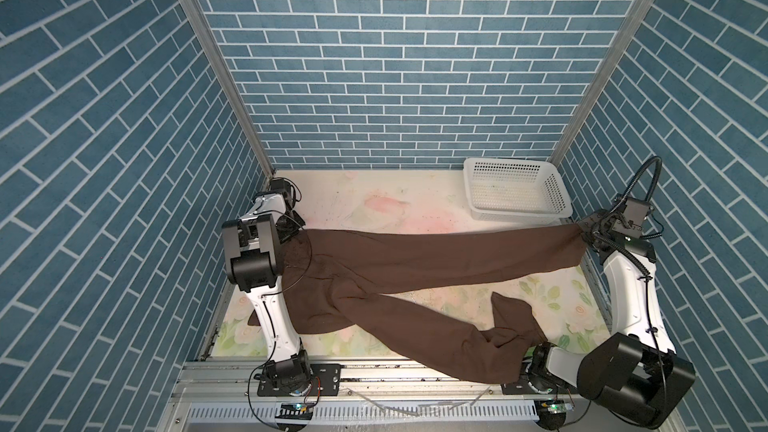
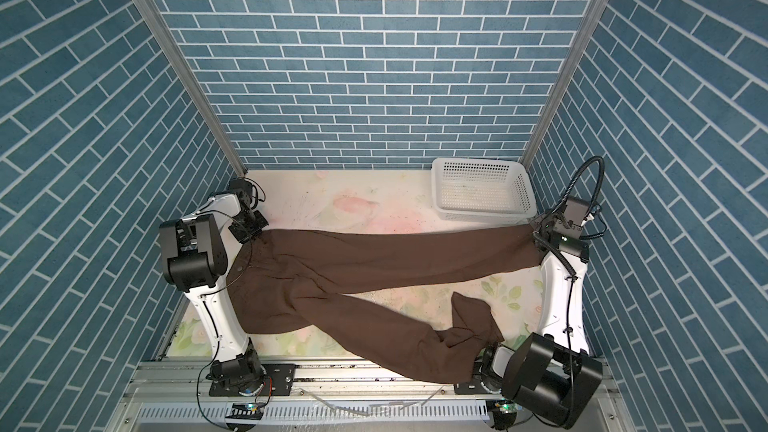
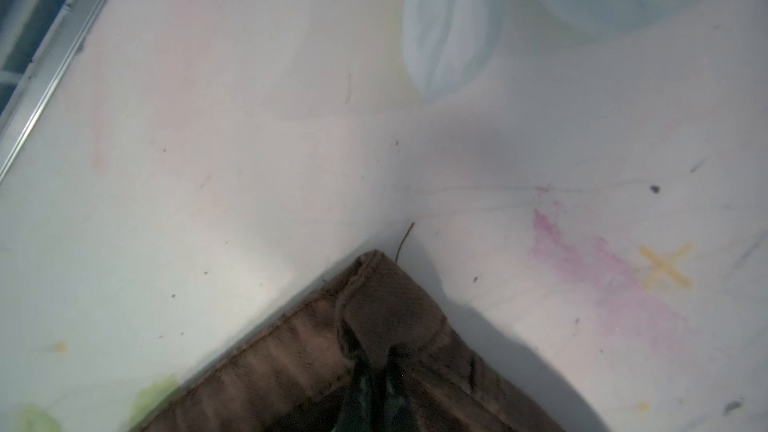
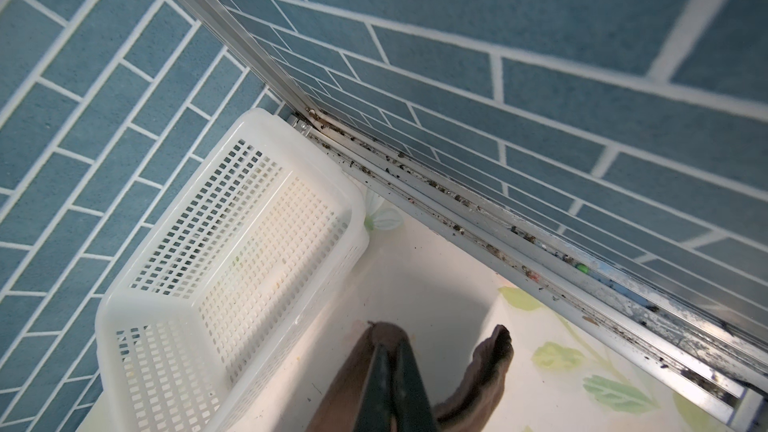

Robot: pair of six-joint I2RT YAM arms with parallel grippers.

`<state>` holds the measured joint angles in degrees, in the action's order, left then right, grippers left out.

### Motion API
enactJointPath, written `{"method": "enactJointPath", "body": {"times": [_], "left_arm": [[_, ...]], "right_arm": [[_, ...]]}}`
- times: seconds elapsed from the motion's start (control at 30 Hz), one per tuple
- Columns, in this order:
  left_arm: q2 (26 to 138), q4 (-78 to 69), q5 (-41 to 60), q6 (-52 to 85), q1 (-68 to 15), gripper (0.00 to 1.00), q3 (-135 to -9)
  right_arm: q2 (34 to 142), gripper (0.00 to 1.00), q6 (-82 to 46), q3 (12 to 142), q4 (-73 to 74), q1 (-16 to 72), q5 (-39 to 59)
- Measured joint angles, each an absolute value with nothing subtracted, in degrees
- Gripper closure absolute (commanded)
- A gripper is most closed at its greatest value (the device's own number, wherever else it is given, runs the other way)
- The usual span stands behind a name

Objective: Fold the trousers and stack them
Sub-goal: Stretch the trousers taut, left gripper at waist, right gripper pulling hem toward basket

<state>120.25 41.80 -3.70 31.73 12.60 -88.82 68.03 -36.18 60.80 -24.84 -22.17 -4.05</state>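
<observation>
At the left edge of the desk (image 1: 374, 197), the left claw (image 1: 298, 235) is pressed together on the waistband corner of the trousers (image 1: 415, 257). In the left wrist view its fingers (image 3: 363, 401) are closed on the brown fabric. From there the far leg is stretched left to right across the desk, its long axis running between the two claws. The near leg (image 1: 415, 326) is laid diagonally toward the front right, with its hem crumpled over the front rail beside the right arm's base. At the right edge, just beside the white perforated basket (image 1: 515, 193), the right claw (image 1: 582, 235) is clamped on the far leg's hem. The loose leg lies on the near side of both claws, and its hem is judged closer to the right arm.
</observation>
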Motion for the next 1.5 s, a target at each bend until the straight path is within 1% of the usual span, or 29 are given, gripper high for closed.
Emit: {"method": "enactJointPath", "body": {"times": [0.2, 0.23, 0.27, 0.3, 0.33, 0.37, 0.47, 0.63, 0.77, 0.9, 1.0, 1.17, 1.27, 1.4, 1.5], "left_arm": [[119.57, 44.23, -3.66, 31.18, 14.28, 1.0, -91.77], [118.67, 44.34, -4.05, 31.11, 14.57, 0.96, -91.88], [117.64, 44.56, -4.56, 31.07, 14.87, 0.85, -91.85], [116.53, 44.69, -5.15, 31.03, 15.22, 0.59, -91.85], [115.52, 44.73, -5.72, 30.96, 15.55, 0.42, -91.85], [114.45, 44.53, -6.39, 31.05, 16.03, 0.33, -91.85], [112.92, 44.29, -8.08, 31.53, 17.74, 0.26, -92.16], [112.86, 43.86, -9.37, 32.14, 19.53, 0.24, -92.16], [111.39, 42.41, -8.27, 32.84, 19.05, 0.24, -88.79], [109.45, 41.63, -7.22, 33.21, 17.43, 0.22, -84.95], [109.65, 41.19, -7.18, 32.88, 14.44, 0.2, -84.38], [114.5, 40.03, -6.66, 32.42, 9.41, 0.21, -85.89], [119.15, 39.92, -6.57, 32.36, 8.99, 0.22, -87.15], [121.62, 40.49, -7.31, 31.94, 9.45, 0.27, -90.96], [123.35, 40.93, -7.94, 31.0, 9.58, 0.42, -93.49]], "right_arm": [[68.03, 1.0, -36.18, 60.8, -24.84, -22.26, -4.1], [68.03, 1.0, -36.18, 60.77, -24.84, -22.26, -4.16], [68.03, 1.0, -36.18, 60.66, -24.8, -22.26, -4.25], [68.03, 1.0, -36.18, 60.53, -24.8, -22.24, -4.29], [68.03, 1.0, -36.18, 60.36, -24.8, -22.24, -4.29], [68.05, 1.0, -36.18, 60.18, -24.77, -22.26, -4.29], [68.69, 1.0, -36.21, 60.03, -24.36, -22.26, -4.23], [72.16, 1.0, -36.49, 59.61, -21.85, -22.35, -2.39], [76.62, 1.0, -37.32, 58.61, -19.77, -21.98, -0.82], [81.21, 1.0, -37.54, 58.22, -18.35, -21.43, -0.16], [83.5, 1.0, -37.56, 58.22, -17.5, -21.26, -0.19], [85.6, 1.0, -37.54, 58.35, -17.04, -21.26, -0.73], [86.24, 1.0, -37.54, 58.72, -16.64, -21.26, -0.89], [88.44, 1.0, -37.5, 62.13, -16.47, -21.26, -0.93], [91.7, 1.0, -37.5, 65.65, -15.33, -21.26, -0.75]]}}
